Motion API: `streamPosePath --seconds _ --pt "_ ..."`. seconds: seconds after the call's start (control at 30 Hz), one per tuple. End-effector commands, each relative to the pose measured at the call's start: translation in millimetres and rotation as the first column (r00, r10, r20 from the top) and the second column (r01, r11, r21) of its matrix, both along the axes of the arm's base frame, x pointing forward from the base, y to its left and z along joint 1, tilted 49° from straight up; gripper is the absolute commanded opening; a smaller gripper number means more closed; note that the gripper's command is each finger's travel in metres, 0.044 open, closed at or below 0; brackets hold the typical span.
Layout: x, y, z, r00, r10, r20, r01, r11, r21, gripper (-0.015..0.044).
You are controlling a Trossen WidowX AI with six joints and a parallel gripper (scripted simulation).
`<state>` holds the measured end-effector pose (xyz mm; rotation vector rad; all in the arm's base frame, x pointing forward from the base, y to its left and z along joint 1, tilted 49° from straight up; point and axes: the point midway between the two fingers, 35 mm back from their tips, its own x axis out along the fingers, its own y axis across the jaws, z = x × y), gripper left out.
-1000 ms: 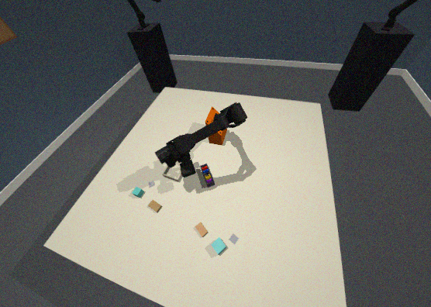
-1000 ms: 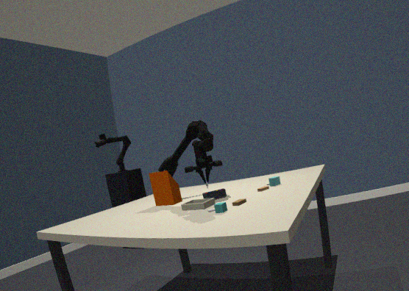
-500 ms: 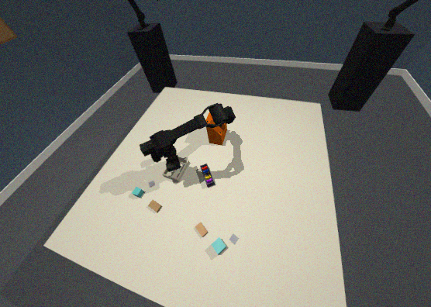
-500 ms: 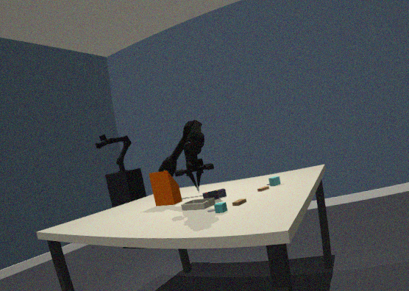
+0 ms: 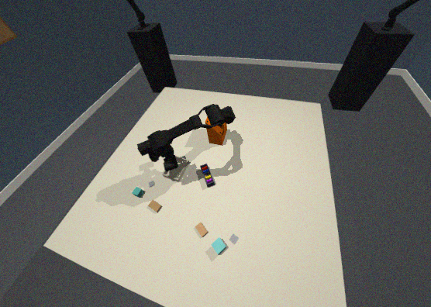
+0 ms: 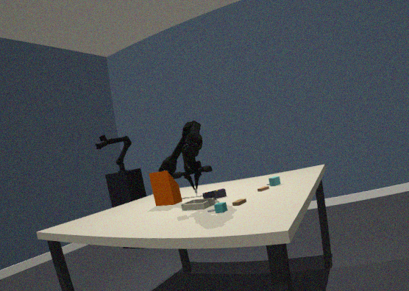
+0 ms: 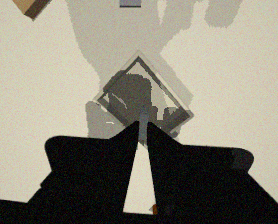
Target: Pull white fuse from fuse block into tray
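Note:
The gripper (image 6: 196, 188) (image 7: 143, 131) is shut on the white fuse (image 6: 196, 194) (image 7: 143, 119), which looks grey in shadow and hangs from the fingertips. In the wrist view the fuse overlaps the near corner of the grey square tray (image 6: 189, 206) (image 7: 182, 120). In the exterior view it hangs a little above the tray, apart from it. In the top view the arm's hand hides the fuse. The dark fuse block (image 5: 210, 184) (image 6: 221, 193) stands beside the tray, with red, blue, yellow and purple fuses in it. The gripper is clear of the block.
An orange block (image 5: 217, 136) (image 6: 165, 189) stands near the arm's base. A teal cube (image 5: 137, 191) (image 6: 220, 207), a brown block (image 5: 155, 205) (image 6: 239, 202) and a small grey piece (image 5: 151, 184) lie beyond the tray. Another teal cube (image 5: 218, 246) (image 6: 274, 181) lies farther off.

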<state>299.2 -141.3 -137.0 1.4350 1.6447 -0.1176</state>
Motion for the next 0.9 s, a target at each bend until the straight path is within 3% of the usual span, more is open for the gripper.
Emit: streamPosePath --seconds 0.0,0.73,0.87 --pt "-1.1 7.3 -7.7 1.000 -0.003 -0.009 0.003 1.000 0.008 0.0000" --pt "0.9 26.1 -23.8 1.000 -0.002 -0.008 0.002 1.000 0.010 0.0000" --pt "2.2 23.5 -21.7 1.000 0.002 -0.003 -0.002 1.000 0.002 0.0105"
